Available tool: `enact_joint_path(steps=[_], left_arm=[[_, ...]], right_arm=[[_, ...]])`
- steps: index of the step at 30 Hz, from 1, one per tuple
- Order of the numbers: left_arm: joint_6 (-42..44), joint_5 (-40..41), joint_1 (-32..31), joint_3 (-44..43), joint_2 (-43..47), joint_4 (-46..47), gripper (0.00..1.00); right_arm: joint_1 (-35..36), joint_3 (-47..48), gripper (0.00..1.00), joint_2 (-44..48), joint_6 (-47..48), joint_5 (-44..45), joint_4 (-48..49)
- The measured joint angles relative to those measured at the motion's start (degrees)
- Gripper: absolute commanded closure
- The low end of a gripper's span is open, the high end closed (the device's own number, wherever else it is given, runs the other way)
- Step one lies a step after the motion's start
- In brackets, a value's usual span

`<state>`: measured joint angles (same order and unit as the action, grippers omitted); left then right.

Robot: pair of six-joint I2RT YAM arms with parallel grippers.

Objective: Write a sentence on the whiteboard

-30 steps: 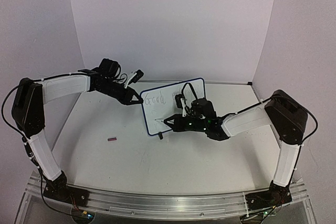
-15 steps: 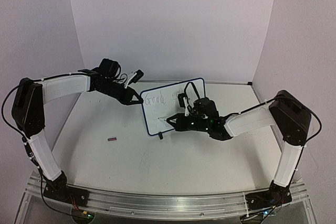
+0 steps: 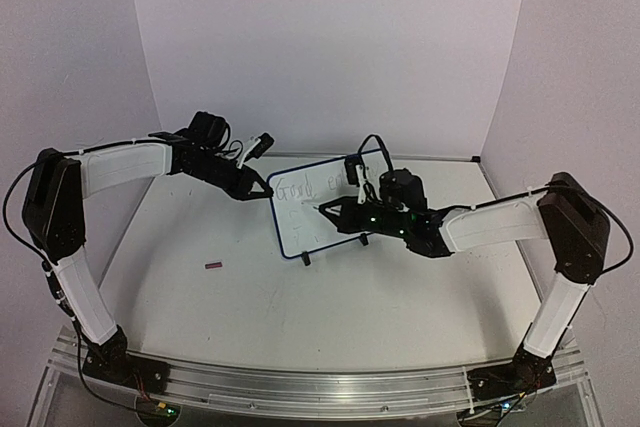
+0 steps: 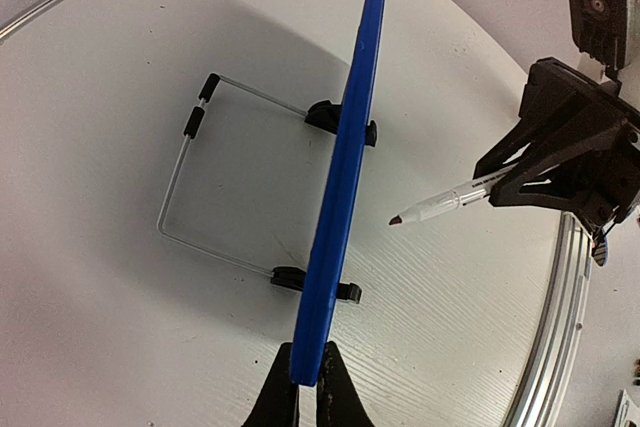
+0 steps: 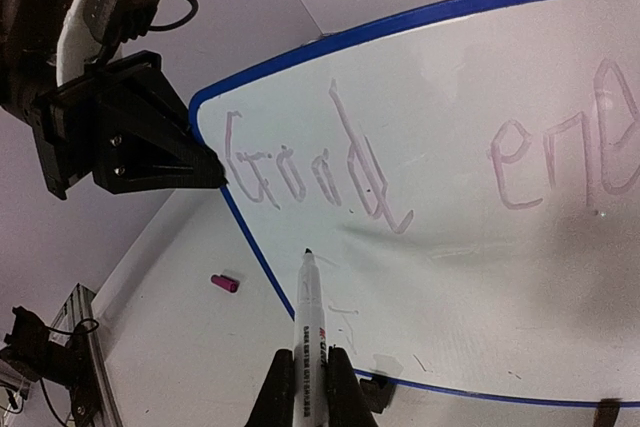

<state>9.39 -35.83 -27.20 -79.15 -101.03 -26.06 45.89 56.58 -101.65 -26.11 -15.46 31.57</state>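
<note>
Only "Good ene" of the faint handwritten sentence point(image 5: 350, 162) reads on the small blue-framed whiteboard point(image 3: 300, 227) standing mid-table, its edge pinched by the left gripper point(image 3: 264, 191), so more seems left for the white marker point(image 5: 308, 317), label illegible, clenched in the right gripper point(image 5: 308, 387).

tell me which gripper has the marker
The right gripper: it grips the marker, tip toward the whiteboard. The left gripper instead clamps the whiteboard's blue edge.
</note>
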Motion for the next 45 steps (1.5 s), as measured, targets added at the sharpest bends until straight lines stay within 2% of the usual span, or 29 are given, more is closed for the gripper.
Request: enact_joint_path(steps=[21, 45], left_arm=[[0.0, 0.0, 0.0, 0.0, 0.0, 0.0, 1.00], [0.0, 0.0, 0.0, -0.2, -0.2, 0.0, 1.00]], right_arm=[[-0.1, 3.0, 1.00, -4.9, 0.7, 1.2, -2.6], [0.2, -1.0, 1.00, -7.3, -2.4, 0.4, -3.1]])
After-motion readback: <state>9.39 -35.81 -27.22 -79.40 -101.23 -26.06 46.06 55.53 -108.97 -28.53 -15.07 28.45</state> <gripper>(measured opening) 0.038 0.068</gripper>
